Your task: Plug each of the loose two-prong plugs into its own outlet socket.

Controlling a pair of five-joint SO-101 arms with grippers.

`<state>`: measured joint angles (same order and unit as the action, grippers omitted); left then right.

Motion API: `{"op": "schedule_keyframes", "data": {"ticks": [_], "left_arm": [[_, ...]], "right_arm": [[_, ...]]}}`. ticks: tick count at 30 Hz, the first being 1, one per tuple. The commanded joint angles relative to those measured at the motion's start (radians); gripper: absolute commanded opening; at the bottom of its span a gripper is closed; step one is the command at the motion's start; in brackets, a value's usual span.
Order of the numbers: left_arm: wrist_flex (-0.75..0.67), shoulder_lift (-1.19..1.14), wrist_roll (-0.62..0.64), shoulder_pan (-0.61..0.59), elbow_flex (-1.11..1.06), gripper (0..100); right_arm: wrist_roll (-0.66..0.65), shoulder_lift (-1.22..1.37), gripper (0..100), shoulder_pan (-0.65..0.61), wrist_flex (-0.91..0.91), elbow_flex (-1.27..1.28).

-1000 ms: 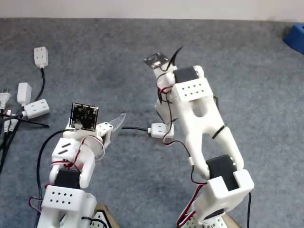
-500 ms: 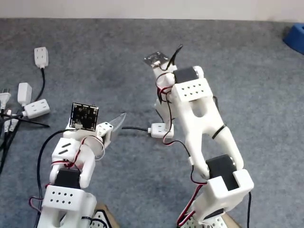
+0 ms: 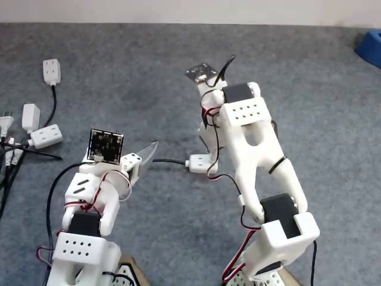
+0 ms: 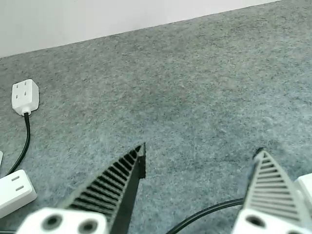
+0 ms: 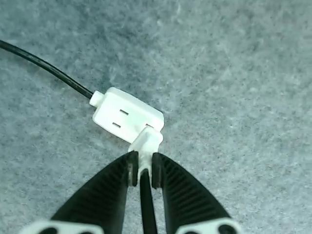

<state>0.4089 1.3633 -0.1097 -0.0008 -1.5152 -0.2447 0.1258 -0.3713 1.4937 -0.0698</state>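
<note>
A white outlet socket (image 5: 127, 115) with a black cord (image 5: 46, 68) lies on the grey carpet. My right gripper (image 5: 142, 158) is shut on a white two-prong plug (image 5: 146, 140), whose tip meets one end of that socket. The prongs are hidden, so I cannot tell how deep they sit. In the high view the socket (image 3: 198, 162) lies under the right arm, mid-table. My left gripper (image 4: 200, 149) hangs open over bare carpet just left of it, holding nothing; the black cord (image 4: 204, 217) runs between its fingers.
More white sockets (image 3: 52, 71) (image 3: 46, 136) (image 3: 30, 116) and a loose plug (image 3: 5, 123) with tangled black cords lie at the far left. A blue object (image 3: 370, 47) sits at the back right corner. Bare carpet spreads behind and to the right.
The right arm's wrist has shifted slightly right and back, still holding the plug at the socket. The left arm has not moved.
</note>
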Motion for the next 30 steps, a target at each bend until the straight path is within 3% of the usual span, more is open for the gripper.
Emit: {"op": "schedule_keyframes", "data": {"ticks": [1,20,30], "left_arm": [[-0.015,0.004,0.006,-0.004,0.012,33],[-0.015,0.004,0.006,-0.004,0.012,33],[-0.014,0.004,0.008,-0.004,0.013,33]], "right_arm": [[0.005,-0.048,0.7,0.013,-0.010,-0.002],[0.011,0.018,0.7,0.008,-0.130,0.117],[0.014,0.085,0.7,0.010,-0.369,0.427]]}}
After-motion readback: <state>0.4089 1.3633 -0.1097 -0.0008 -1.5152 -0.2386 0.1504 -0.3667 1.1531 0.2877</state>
